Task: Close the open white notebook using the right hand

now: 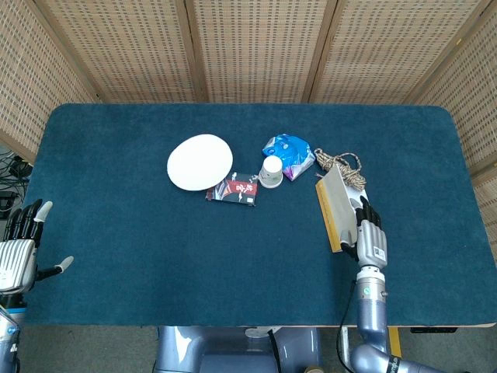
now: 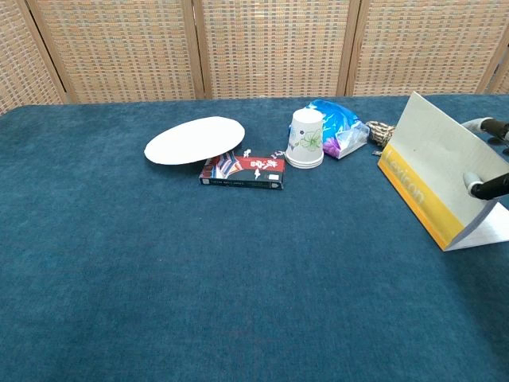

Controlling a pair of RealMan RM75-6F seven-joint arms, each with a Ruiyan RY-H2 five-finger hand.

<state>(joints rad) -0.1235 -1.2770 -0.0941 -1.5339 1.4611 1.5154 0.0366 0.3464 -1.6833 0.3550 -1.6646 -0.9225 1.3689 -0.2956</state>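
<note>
Right hand (image 1: 370, 239) grips the notebook (image 2: 433, 187) cover, propped steeply over its pages at the desk's (image 1: 116, 202) right side; tilt suggests mid-fold. Left hand (image 1: 19, 249) idle, fingers spread, holding nothing.

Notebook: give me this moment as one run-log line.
notebook: half-closed, cover tilted up, yellow spine on table | right hand: holding cover | left hand: open, idle | step: not finished
</note>
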